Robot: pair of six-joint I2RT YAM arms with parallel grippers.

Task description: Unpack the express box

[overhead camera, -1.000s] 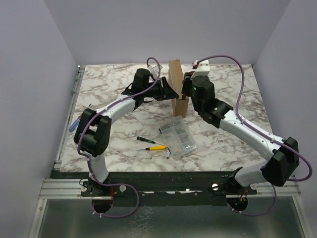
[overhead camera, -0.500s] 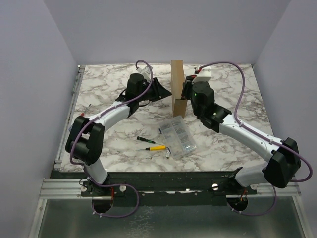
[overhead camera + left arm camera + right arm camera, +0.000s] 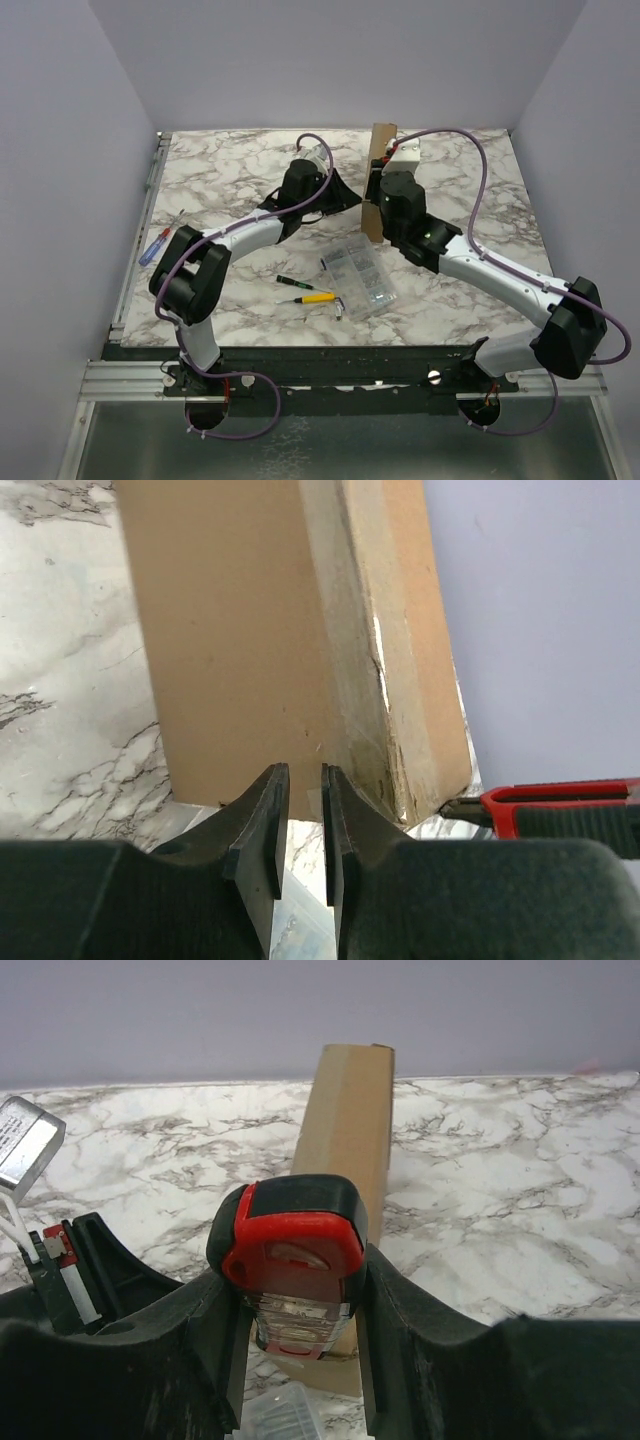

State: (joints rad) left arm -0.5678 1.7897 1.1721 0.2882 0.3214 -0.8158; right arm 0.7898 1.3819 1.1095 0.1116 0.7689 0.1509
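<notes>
Left gripper (image 3: 300,810): fingers (image 3: 262,820) stand a narrow slit apart with nothing seen between them, and the lower edge and taped side seam of the express box (image 3: 230,630) lie straight ahead of the tips, just above them. Right gripper (image 3: 297,1305): clamped on a red-and-black cutter (image 3: 290,1250), with the box rising directly beyond the cutter's nose. The box stands on a long narrow side on the marble table (image 3: 220,180) between the two grippers, its long axis level and running front to back; the left fingertips appear the nearer to it.
</notes>
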